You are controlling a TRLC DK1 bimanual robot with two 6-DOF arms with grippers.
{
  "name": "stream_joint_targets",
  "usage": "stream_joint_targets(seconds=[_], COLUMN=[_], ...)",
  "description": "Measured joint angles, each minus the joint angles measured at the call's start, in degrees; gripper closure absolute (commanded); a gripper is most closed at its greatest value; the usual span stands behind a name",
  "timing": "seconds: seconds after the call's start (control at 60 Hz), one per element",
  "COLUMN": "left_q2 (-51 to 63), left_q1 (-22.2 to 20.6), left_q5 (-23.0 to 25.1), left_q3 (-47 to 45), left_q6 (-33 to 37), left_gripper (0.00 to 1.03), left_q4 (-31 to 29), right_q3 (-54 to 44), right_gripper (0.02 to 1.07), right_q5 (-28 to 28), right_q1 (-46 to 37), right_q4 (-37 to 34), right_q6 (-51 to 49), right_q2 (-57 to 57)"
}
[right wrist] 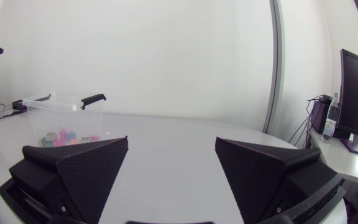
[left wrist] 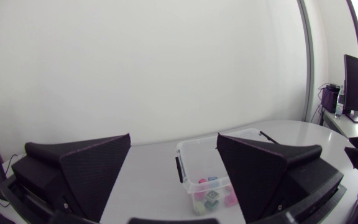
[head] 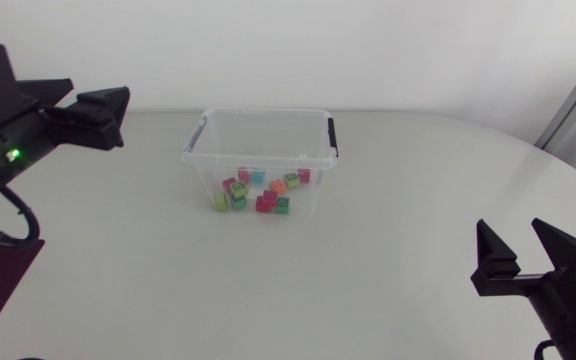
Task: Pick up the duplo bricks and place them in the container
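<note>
Both spread: left gripper (left wrist: 174, 135), container (left wrist: 192, 168) w/ duplo bricks (left wrist: 213, 196) ahead betw. fingers; right gripper (right wrist: 171, 139), container far ahead, beyond left finger.

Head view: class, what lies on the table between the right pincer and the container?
Nothing. In the head view, only bare table stretches between the right pincer and the container.
</note>
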Motion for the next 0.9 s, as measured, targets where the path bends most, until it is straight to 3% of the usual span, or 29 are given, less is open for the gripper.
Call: stream_joint_targets(seconds=[0.25,0.9], left_q2=[-17.9,-38.8], left_q1=[2.7,12.2], left_q5=[0.0,5.3], left_q3=[-8.9,-31.0], left_q6=[1.7,-2.1], left_gripper=[0.06,0.06], left_q4=[-6.5,-6.6], right_q3=[0.0,0.0], right_gripper=[0.06,0.06], right_q5=[0.0,0.0], right_q1=[0.0,0.7], right_q4=[0.0,0.0], right_q6=[0.0,0.5], right_q2=[0.0,0.0])
